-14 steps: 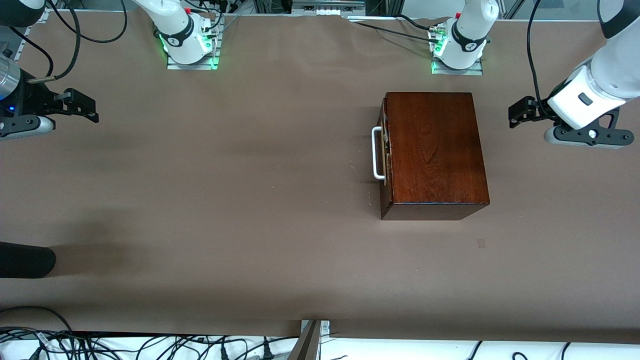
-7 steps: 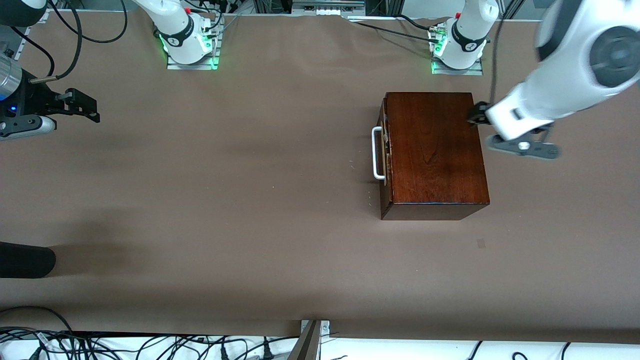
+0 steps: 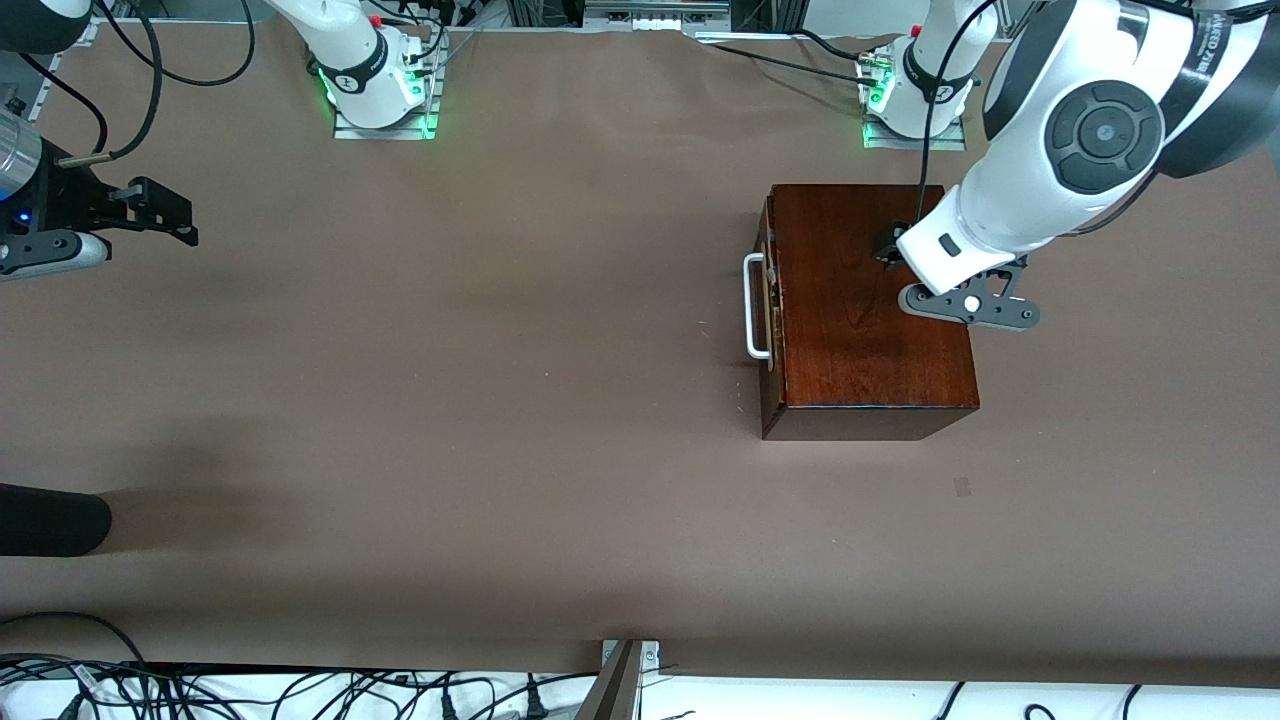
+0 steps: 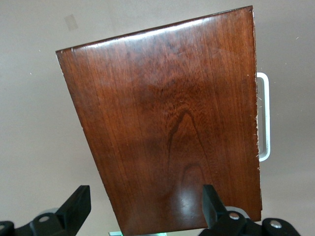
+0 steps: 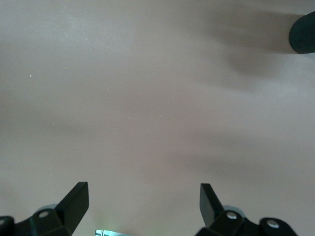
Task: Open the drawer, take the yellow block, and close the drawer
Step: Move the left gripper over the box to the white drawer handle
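Observation:
The dark reddish-brown wooden box [image 3: 870,300] stands on the table near the left arm's base. Its drawer [image 3: 768,300] is shut, and its white bar handle [image 3: 755,305] faces the right arm's end of the table. The yellow block is hidden. My left gripper [image 3: 965,305] hangs open and empty over the box top, above the edge away from the handle. The left wrist view [image 4: 145,206] shows the box top [image 4: 172,128] and the handle [image 4: 265,118] to the right of it. My right gripper [image 3: 45,250] waits open and empty over bare table at its own end, as the right wrist view [image 5: 142,204] shows.
A black rounded object [image 3: 50,520] lies at the right arm's end of the table, nearer the front camera, and also shows in the right wrist view [image 5: 302,34]. A small tape patch [image 3: 962,487] is on the table nearer the camera than the box. Cables run along the table's near edge.
My left arm has swung in from its end of the table until the gripper is over the box top. The right arm, box and drawer have not moved.

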{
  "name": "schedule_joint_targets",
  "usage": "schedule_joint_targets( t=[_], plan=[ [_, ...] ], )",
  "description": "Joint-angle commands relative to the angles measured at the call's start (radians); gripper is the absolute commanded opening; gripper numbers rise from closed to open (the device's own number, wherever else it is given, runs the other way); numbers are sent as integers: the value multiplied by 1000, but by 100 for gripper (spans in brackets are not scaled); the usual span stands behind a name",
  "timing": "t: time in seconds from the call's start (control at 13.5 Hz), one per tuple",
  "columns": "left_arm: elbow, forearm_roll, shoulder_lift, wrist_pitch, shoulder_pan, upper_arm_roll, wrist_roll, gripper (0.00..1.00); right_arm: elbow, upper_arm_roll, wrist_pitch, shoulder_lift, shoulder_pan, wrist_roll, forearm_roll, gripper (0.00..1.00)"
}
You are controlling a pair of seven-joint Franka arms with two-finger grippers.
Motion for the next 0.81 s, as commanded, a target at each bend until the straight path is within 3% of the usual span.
schedule_joint_targets(
  t=[0.0, 0.22, 0.37, 0.52, 0.74],
  plan=[
    [-3, 0, 8, -8, -35, -9, -50, 100, 18, 5, 9, 4, 2, 13, 5, 100],
    [-64, 1, 4, 63, -44, -41, -61, 100, 18, 5, 19, 4, 0, 13, 6, 100],
    [-142, 1, 14, 259, -75, -62, -116, 100, 14, 5, 35, 4, 2, 13, 19, 100],
    [-112, 6, 77, 306, -161, -64, -289, 100, 13, 2, 36, 4, 0, 13, 48, 100],
    [-101, 58, 122, 338, -251, -64, -355, 100, 13, 2, 44, 4, 0, 15, 49, 100]
  ],
)
